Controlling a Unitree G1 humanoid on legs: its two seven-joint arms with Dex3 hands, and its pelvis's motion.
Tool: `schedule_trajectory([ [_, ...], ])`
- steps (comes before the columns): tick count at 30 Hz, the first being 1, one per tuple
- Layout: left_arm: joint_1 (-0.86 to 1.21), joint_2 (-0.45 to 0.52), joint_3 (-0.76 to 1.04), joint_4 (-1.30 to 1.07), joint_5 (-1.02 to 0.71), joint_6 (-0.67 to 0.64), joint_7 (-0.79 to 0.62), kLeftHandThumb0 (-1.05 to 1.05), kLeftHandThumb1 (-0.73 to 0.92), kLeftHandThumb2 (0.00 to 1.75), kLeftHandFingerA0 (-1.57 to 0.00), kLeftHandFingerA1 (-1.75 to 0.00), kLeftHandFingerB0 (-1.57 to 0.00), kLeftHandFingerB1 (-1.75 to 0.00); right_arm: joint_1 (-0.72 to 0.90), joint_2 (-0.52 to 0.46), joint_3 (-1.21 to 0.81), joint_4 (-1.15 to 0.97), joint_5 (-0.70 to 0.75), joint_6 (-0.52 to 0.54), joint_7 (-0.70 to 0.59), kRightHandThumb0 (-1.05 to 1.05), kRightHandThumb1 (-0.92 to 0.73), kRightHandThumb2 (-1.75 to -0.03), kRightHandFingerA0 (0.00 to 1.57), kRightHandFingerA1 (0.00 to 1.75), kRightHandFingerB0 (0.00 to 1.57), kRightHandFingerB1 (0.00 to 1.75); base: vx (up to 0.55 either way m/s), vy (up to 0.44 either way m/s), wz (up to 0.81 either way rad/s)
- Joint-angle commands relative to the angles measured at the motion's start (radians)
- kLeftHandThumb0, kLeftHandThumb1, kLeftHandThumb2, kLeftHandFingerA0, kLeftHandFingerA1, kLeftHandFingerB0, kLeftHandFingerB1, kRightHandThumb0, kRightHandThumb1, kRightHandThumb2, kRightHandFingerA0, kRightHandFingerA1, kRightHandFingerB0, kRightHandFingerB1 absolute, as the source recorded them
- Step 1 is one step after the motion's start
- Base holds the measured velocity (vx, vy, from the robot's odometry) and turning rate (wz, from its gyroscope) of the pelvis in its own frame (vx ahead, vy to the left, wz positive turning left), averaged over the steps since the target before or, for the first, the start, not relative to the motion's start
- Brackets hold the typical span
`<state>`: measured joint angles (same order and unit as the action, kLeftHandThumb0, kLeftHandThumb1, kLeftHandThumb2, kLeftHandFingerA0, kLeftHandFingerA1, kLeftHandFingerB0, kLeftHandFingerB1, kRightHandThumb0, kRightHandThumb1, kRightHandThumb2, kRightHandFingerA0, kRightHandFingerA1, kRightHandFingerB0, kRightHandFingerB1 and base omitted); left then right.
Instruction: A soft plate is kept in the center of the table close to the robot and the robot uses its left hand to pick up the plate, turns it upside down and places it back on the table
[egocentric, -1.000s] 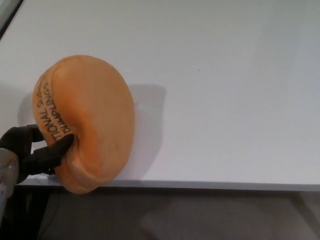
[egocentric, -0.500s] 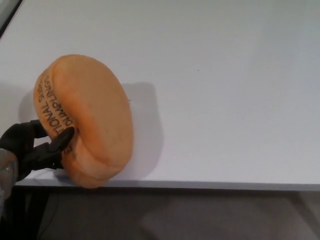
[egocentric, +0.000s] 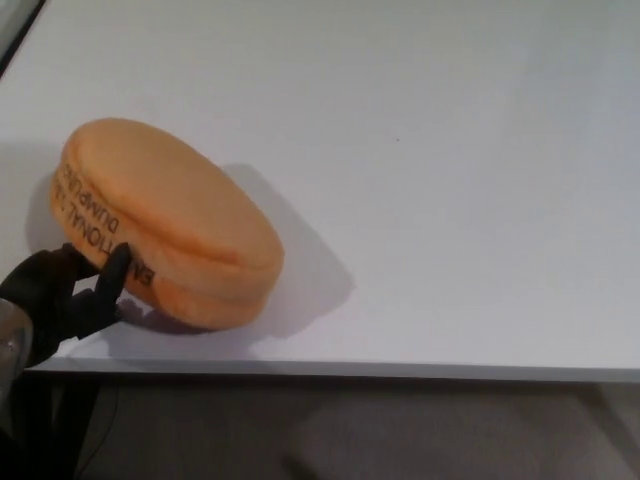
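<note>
The orange soft plate (egocentric: 170, 215) lies at the front left of the white table (egocentric: 450, 180), its smooth underside facing up and black lettering showing on its rim. It is tilted: its right edge rests on the table and its left edge is raised a little. My left hand (egocentric: 65, 295), black, comes in at the lower left, and one of its fingers (egocentric: 120, 265) lies over the lettered rim, still gripping it. No part of the right hand shows.
The table's front edge (egocentric: 400, 368) runs just below the plate, with dark floor beneath it. A dark strip (egocentric: 12, 25) marks the table's far left corner.
The plate has tipped over from nearly standing on edge to lying low with its underside up. My left hand has moved slightly and stayed at the rim.
</note>
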<state>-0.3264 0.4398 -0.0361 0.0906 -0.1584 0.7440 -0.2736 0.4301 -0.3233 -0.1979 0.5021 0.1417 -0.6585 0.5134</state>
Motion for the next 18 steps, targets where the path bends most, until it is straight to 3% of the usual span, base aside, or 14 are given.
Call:
schedule_trajectory([
  [1, 0.014, 0.024, -0.012, -0.004, 0.040, -0.031, -0.019, -1.03, 0.92, 0.87, 0.00, 0.00, 0.00, 0.00, 0.005, -0.021, -0.005, 0.004, 0.002, -0.021, 0.001, -0.65, -0.87, -0.67, 0.50, 0.47, 0.31, 0.30, 0.00, 0.000, 0.00],
  [2, 0.012, 0.026, -0.015, -0.003, 0.043, -0.028, -0.021, -1.05, 0.86, 1.28, 0.00, -0.11, 0.00, 0.00, 0.004, -0.021, -0.005, 0.006, -0.001, -0.022, -0.002, -0.65, -0.70, -1.02, 0.42, 0.58, 0.24, 0.47, 0.00, 0.000, 0.00],
  [3, 0.011, 0.027, -0.016, -0.002, 0.044, -0.026, -0.022, -1.05, 0.86, 1.28, 0.00, -0.11, 0.00, 0.00, 0.003, -0.020, -0.005, 0.007, -0.002, -0.023, -0.003, -0.65, -0.70, -1.02, 0.42, 0.58, 0.24, 0.47, 0.00, 0.000, 0.00],
  [4, 0.005, 0.030, -0.021, 0.002, 0.050, -0.022, -0.022, -1.05, 0.86, 1.28, 0.00, -0.11, 0.00, 0.00, 0.004, -0.019, -0.004, -0.001, -0.007, -0.012, -0.010, -0.66, -0.86, -0.67, 0.49, 0.47, 0.31, 0.31, 0.00, 0.000, 0.00],
  [5, 0.001, 0.032, -0.024, 0.003, 0.054, -0.017, -0.021, -1.05, 0.86, 1.28, 0.00, -0.11, 0.00, 0.00, 0.006, -0.018, -0.004, -0.005, -0.002, -0.011, -0.007, -0.65, -0.86, -0.67, 0.49, 0.47, 0.31, 0.31, 0.00, 0.000, 0.00],
  [6, -0.001, 0.033, -0.026, 0.005, 0.057, -0.016, -0.022, -1.05, 0.86, 1.28, 0.00, -0.11, 0.00, 0.00, 0.006, -0.016, -0.005, -0.005, 0.005, -0.011, -0.003, -0.68, -0.71, -1.03, 0.45, 0.59, 0.25, 0.47, 0.00, 0.000, 0.00],
  [9, -0.004, 0.033, -0.024, 0.017, 0.054, -0.020, -0.028, -1.05, 0.85, 1.27, 0.00, -0.12, 0.00, 0.00, 0.001, -0.020, -0.006, 0.006, 0.000, -0.022, -0.003, -0.66, -0.70, -1.04, 0.42, 0.58, 0.21, 0.46, 0.00, 0.000, 0.00],
  [10, -0.005, 0.033, -0.023, 0.018, 0.053, -0.019, -0.029, -1.05, 0.84, 1.27, 0.00, -0.12, 0.00, 0.00, 0.001, -0.021, -0.006, 0.004, 0.000, -0.017, -0.003, -0.67, -0.86, -0.66, 0.49, 0.47, 0.31, 0.31, 0.00, 0.000, 0.00],
  [11, -0.005, 0.032, -0.021, 0.018, 0.052, -0.019, -0.030, -1.05, 0.84, 1.27, 0.00, -0.12, 0.00, 0.00, 0.002, -0.021, -0.005, 0.001, 0.000, -0.010, -0.003, -0.67, -0.86, -0.66, 0.49, 0.47, 0.31, 0.31, 0.00, 0.000, 0.00],
  [14, -0.002, 0.033, -0.012, 0.004, 0.043, -0.008, -0.041, -1.05, 0.84, 1.26, 0.00, -0.14, 0.00, 0.00, 0.003, -0.021, -0.006, -0.003, -0.010, -0.010, -0.015, -0.67, -0.86, -0.67, 0.49, 0.46, 0.31, 0.31, 0.00, 0.000, 0.00],
  [15, -0.004, 0.034, -0.009, 0.002, 0.038, -0.004, -0.047, -1.05, 0.83, 1.26, 0.00, -0.14, 0.00, 0.00, 0.000, -0.019, -0.007, 0.000, -0.002, -0.009, -0.010, -0.69, -0.70, -1.03, 0.44, 0.58, 0.25, 0.47, 0.00, 0.000, 0.00],
  [16, -0.006, 0.035, -0.002, 0.000, 0.027, 0.001, -0.060, -1.02, 0.92, 0.85, 0.00, 0.00, 0.00, 0.00, -0.001, -0.018, -0.007, 0.001, 0.009, -0.009, 0.001, -0.66, -0.86, -0.66, 0.49, 0.48, 0.31, 0.31, 0.00, 0.000, 0.00],
  [18, -0.018, 0.031, 0.023, 0.006, -0.002, 0.038, -0.078, -1.04, 0.92, 0.77, 0.00, 0.00, 0.00, 0.00, -0.001, -0.018, -0.006, 0.002, 0.012, -0.008, 0.004, -0.66, -0.86, -0.67, 0.49, 0.47, 0.31, 0.31, 0.00, 0.000, 0.00],
])
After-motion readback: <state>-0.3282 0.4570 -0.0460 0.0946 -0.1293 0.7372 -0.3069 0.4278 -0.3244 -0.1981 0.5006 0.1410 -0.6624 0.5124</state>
